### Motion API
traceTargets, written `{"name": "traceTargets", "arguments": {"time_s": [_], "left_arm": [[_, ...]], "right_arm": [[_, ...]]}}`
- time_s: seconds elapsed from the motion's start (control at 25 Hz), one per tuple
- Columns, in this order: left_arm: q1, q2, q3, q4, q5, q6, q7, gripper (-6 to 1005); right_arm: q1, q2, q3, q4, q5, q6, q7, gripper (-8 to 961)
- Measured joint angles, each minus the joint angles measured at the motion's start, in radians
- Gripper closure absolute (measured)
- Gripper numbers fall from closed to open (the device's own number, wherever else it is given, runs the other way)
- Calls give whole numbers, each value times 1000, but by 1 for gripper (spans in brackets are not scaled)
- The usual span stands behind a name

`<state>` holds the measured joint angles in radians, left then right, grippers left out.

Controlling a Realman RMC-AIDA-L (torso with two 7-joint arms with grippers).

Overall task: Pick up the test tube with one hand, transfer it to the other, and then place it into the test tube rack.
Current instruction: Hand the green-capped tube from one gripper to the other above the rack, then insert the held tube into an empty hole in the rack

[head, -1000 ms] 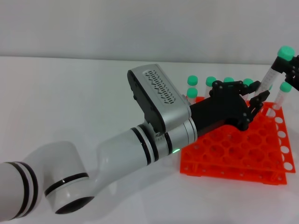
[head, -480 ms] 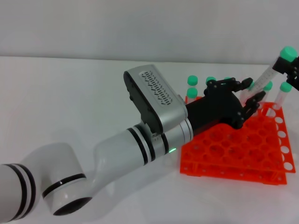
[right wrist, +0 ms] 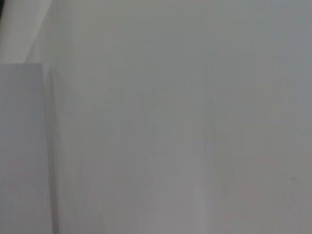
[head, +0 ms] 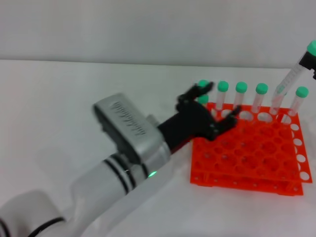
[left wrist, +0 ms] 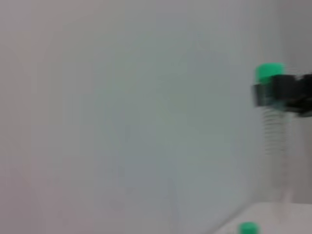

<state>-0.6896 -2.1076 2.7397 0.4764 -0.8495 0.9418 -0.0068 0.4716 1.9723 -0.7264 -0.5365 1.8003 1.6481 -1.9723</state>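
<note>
The orange test tube rack stands at the right of the head view. Several green-capped tubes stand upright in its back row. My right gripper, at the right edge of the view, is shut on the test tube just below its green cap. The tube hangs tilted, with its tip over the rack's back row. The left wrist view also shows the test tube held by the right gripper. My left gripper is open and empty over the rack's back left corner.
The white table spreads to the left and front of the rack, with my left arm lying across it. A grey wall runs behind. The right wrist view shows only pale blank surfaces.
My left hand has drawn back to the left, away from the tube, and now hovers open at the rack's left corner. The right gripper has shifted slightly right with the tube.
</note>
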Motion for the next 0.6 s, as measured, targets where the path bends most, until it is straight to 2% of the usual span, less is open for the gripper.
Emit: {"name": "traceTargets", "arguments": {"time_s": [0.2, 0.4, 0.48, 0.6], "left_arm": [[156, 7, -70, -4, 0, 133, 10, 273], [346, 10, -194, -29, -13, 296, 2, 132], [394, 11, -227, -42, -51, 323, -18, 105], [418, 12, -234, -103, -120, 358, -90, 105]], "right_arm": [[15, 5, -7, 1, -2, -20, -16, 749], [56, 43, -73, 5, -12, -82, -83, 746], [75, 50, -133, 21, -3, -128, -129, 745], [103, 52, -198, 66, 26, -200, -170, 744]]}}
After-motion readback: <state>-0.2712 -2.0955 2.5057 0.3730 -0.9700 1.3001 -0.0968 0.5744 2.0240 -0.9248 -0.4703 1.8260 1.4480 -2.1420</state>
